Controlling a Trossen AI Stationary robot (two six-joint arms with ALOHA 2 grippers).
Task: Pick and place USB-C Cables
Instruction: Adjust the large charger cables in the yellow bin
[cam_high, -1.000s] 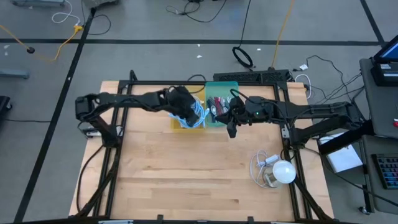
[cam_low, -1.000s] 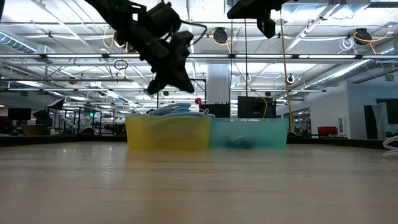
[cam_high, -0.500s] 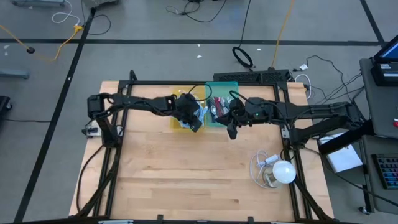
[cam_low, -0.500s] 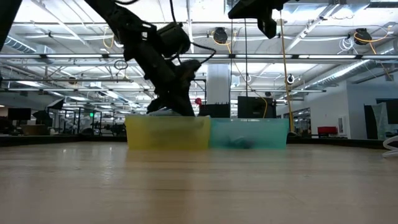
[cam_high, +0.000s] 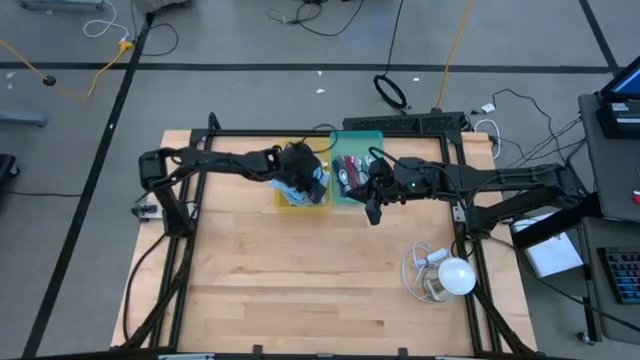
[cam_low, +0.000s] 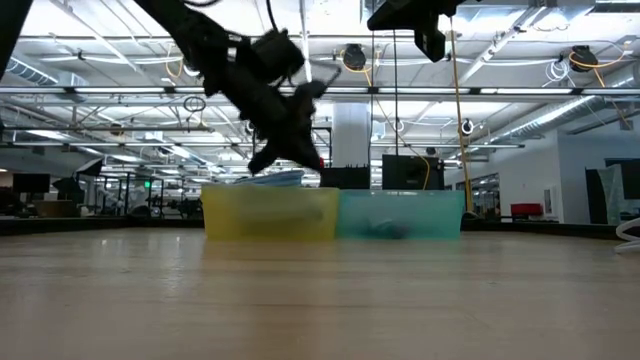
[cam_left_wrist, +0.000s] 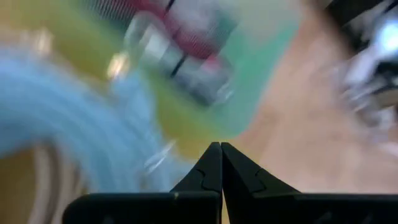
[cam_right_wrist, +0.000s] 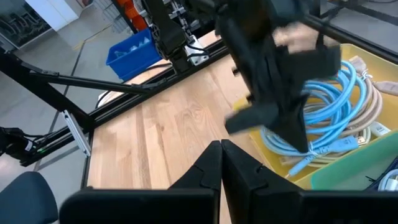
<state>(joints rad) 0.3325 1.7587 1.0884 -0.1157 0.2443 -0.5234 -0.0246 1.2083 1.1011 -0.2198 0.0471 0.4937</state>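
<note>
A yellow bin (cam_high: 290, 196) and a teal bin (cam_high: 355, 150) stand side by side at the table's far middle. The yellow bin holds a light blue coiled cable (cam_right_wrist: 323, 134) and a beige one (cam_right_wrist: 367, 102). The teal bin holds short maroon cables (cam_high: 347, 168). My left gripper (cam_left_wrist: 221, 163) is shut and slants down over the yellow bin, just above the blue coil (cam_low: 275, 180). My right gripper (cam_right_wrist: 221, 158) is shut and hangs high beside the teal bin's near right corner (cam_high: 372, 205), holding nothing. My left gripper's shut fingertips (cam_right_wrist: 298, 140) stand right at the light blue coil, coming from above and from the table's left. Nothing shows between them in the left wrist view, and I cannot tell whether they touch the cable.
A clear-white cord with a round white bulb (cam_high: 455, 275) lies near the table's right near corner. Black frame rails (cam_high: 190, 200) run along the table's left and right sides. Bare wood (cam_high: 300, 280) stretches in front of the bins.
My left gripper has come down over the yellow bin toward the light blue coil, dipping to the bin's rim half a second ago and now standing a little above it. It has stayed shut.
</note>
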